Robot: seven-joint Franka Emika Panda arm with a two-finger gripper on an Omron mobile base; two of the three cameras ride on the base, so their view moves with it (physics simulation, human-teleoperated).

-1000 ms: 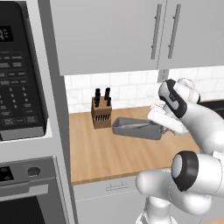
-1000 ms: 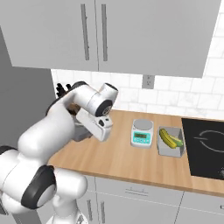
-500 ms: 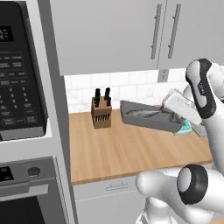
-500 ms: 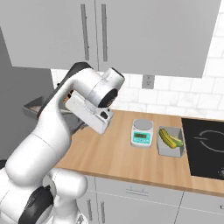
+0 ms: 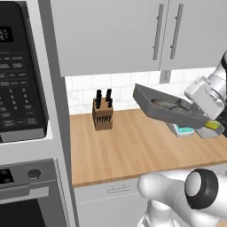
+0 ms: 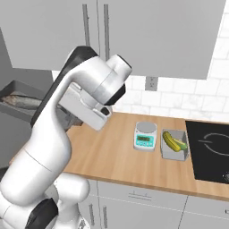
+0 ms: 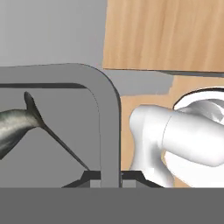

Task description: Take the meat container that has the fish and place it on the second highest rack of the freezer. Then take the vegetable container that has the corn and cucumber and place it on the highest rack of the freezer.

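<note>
The meat container (image 5: 165, 107), a dark-grey tray, hangs tilted in the air above the counter, with the silver fish (image 5: 167, 104) lying in it. My gripper (image 5: 201, 118) is shut on the tray's right end. In the hand view the gripper (image 7: 109, 177) clamps the tray's rim (image 7: 110, 127), and the fish's tail (image 7: 19, 121) shows inside. From the right, the tray (image 6: 18, 91) and the fish (image 6: 21, 102) appear left of the arm. The vegetable container (image 6: 174, 146) sits on the counter with the corn (image 6: 169, 141) and the cucumber (image 6: 180, 144). The freezer is out of view.
A knife block (image 5: 103, 113) stands by the back wall. A small kitchen scale (image 6: 145, 135) sits left of the vegetable container, and a black cooktop (image 6: 209, 151) lies to its right. An oven stack (image 5: 22, 106) rises at the left. Wall cabinets (image 5: 115, 31) hang overhead.
The arm has lifted the meat container with the fish off the counter and carried it up and back toward me. The other things have stayed put.
</note>
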